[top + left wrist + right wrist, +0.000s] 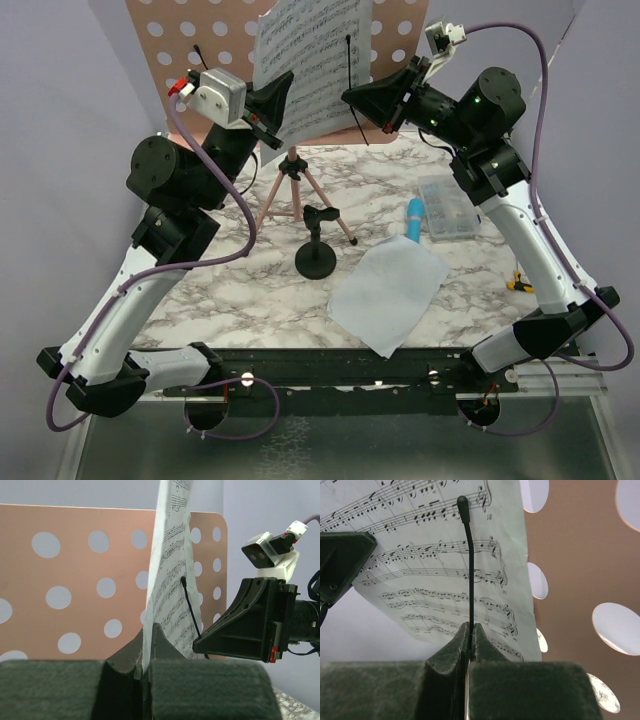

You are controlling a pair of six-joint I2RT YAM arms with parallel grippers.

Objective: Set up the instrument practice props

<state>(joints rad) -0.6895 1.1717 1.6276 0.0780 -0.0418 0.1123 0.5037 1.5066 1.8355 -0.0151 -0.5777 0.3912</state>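
Observation:
The pink hole-dotted music stand (190, 40) stands at the back on thin tripod legs (296, 192). My left gripper (278, 104) is shut on the left edge of a sheet-music page (312, 60) and holds it upright against the stand; the pinch shows in the left wrist view (147, 632). My right gripper (352, 98) is shut on the stand's thin black page-holder wire (470, 555), which lies over the page (420, 565). A white cloth (388, 290) lies flat on the table. The blue microphone (414, 218) lies beside the black round-based mic stand (317, 252).
A clear compartment box (447, 208) sits right of the microphone. A small yellow and black object (518, 283) lies by the right arm. Another black holder wire (201, 54) sticks up on the stand's left side. Grey walls close in behind.

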